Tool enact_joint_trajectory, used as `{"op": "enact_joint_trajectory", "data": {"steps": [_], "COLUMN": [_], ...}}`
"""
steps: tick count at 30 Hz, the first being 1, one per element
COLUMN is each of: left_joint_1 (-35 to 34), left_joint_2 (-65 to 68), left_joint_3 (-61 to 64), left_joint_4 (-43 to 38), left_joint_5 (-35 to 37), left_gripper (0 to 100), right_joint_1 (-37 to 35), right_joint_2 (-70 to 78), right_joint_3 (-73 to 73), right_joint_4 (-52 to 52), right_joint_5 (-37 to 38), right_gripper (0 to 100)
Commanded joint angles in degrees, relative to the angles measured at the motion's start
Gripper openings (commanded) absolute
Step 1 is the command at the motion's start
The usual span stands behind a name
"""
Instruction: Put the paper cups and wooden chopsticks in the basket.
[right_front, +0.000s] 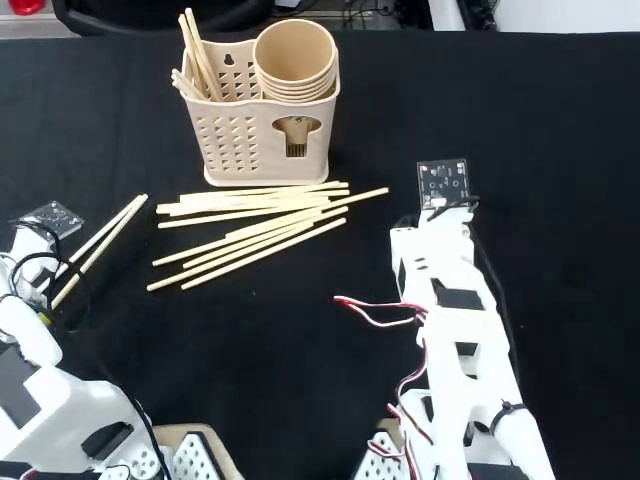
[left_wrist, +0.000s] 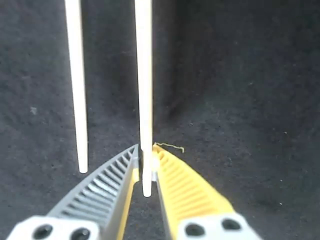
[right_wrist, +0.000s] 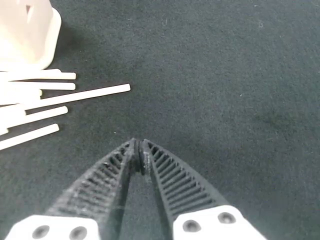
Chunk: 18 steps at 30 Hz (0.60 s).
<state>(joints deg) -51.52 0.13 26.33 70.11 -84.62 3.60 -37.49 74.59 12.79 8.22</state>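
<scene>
The cream perforated basket (right_front: 255, 140) stands at the back of the black table. It holds stacked paper cups (right_front: 295, 55) and a few wooden chopsticks (right_front: 200, 55). Several loose chopsticks (right_front: 255, 225) lie fanned out in front of it. At the left, my left gripper (left_wrist: 145, 155) is shut on the end of one chopstick (left_wrist: 145, 100), with a second chopstick (left_wrist: 76, 85) lying just beside it; this pair (right_front: 100, 245) points toward the basket. My right gripper (right_wrist: 138, 150) is shut and empty over bare cloth, right of the chopstick ends (right_wrist: 80, 95) and the basket corner (right_wrist: 25, 30).
The white right arm (right_front: 445, 300) stretches up the table's right half, with red and white wires (right_front: 380, 315) hanging off its side. The left arm's base (right_front: 40, 400) fills the lower left corner. Black cloth (right_front: 560, 150) covers the table.
</scene>
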Motion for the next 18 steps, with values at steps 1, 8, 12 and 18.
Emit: {"op": "enact_joint_trajectory", "data": {"steps": [1,8,12,18], "left_joint_1": [0.66,0.4,0.31,-0.13], "left_joint_2": [-0.35,-0.26,-0.35,-0.35], "left_joint_3": [-0.48,3.91,7.6,7.87], "left_joint_4": [-0.44,-9.93,-16.62,-17.41], "left_joint_5": [-13.98,-13.98,-13.98,-17.76], "left_gripper": [4,4,4,6], "right_joint_1": [-0.26,-0.18,-0.18,-0.18], "right_joint_2": [-1.1,-1.1,-1.1,-1.1], "right_joint_3": [-0.31,-0.31,-0.31,-0.31], "right_joint_4": [-0.88,-0.88,-0.88,-0.88], "right_joint_5": [-0.18,-0.18,-0.18,-0.18], "right_gripper": [1.3,1.3,1.3,1.3]}}
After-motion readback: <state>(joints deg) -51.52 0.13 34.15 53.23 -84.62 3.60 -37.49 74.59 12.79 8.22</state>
